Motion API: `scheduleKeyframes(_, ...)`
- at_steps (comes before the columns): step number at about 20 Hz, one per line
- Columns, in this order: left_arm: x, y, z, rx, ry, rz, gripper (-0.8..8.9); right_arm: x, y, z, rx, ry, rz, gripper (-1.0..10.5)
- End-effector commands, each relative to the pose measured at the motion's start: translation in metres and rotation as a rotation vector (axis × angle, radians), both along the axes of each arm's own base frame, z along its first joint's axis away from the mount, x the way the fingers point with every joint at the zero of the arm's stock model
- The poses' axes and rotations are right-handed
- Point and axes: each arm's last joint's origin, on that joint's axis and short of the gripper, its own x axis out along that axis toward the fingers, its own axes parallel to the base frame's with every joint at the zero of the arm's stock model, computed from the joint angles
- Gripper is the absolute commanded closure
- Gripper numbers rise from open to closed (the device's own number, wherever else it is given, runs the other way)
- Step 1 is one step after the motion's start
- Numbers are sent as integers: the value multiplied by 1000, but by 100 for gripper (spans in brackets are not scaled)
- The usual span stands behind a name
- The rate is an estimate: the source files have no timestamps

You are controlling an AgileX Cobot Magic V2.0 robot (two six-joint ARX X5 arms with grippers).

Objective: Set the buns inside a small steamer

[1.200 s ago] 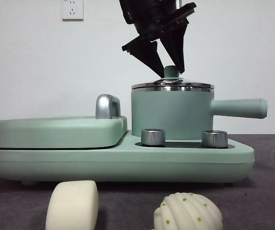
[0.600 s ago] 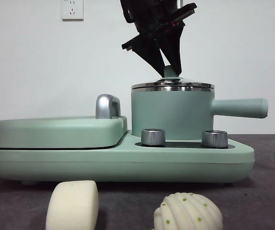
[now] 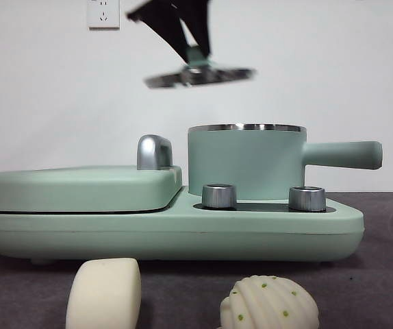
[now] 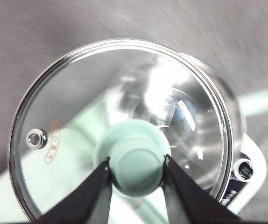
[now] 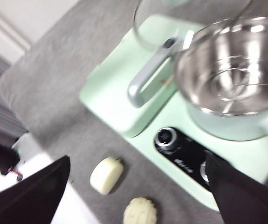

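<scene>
The glass lid (image 3: 198, 75) has come off the small steamer (image 3: 246, 163): half a second ago it sat on the steel rim with the fingers closing round its green knob, and now it hangs high in the air, tilted a little and carried toward the side of the flat griddle (image 3: 80, 186), blurred with motion. The left gripper (image 4: 137, 163) has its fingers clenched on the knob (image 4: 136, 163), one on each side, and the wrist view looks down through the glass at the appliance below. The steamer stands where it was on the mint-green base (image 3: 183, 229), handle (image 3: 344, 154) pointing away from the griddle, and its steel inside (image 5: 232, 74) is now bare and looks empty in the right wrist view. The two buns lie untouched on the grey tabletop (image 3: 381, 274) in front of the base, the smooth bun (image 3: 104, 293) nearer the griddle end and the ridged bun (image 3: 268, 303) with green dots beside it, a gap between them. The right gripper (image 5: 138, 196) hovers well above them with its fingers spread wide and nothing in them. With the pot open, the way is free for loading; I judge the lid must first be set down somewhere clear, and then each bun can be picked up and lowered in
</scene>
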Motion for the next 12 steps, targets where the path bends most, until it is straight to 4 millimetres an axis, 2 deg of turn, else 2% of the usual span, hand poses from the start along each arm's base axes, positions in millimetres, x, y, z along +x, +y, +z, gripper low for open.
scheduleKeyframes(1, -7, 17, 26, -51, -69, 25, 798, 6, 32, -1, -27, 108, 35, 482)
scheduleKeyframes(3, -9, 38, 36, -57, -82, 69, 798, 11, 62, -10, -77, 181, 83, 482)
scheduleKeyframes(7, -8, 78, 53, -74, -115, 172, 798, 12, 119, -45, -217, 329, 100, 482)
scheduleKeyframes(12, 3, 121, 55, -79, -104, 314, 798, 10, 175, -91, -301, 413, 152, 483)
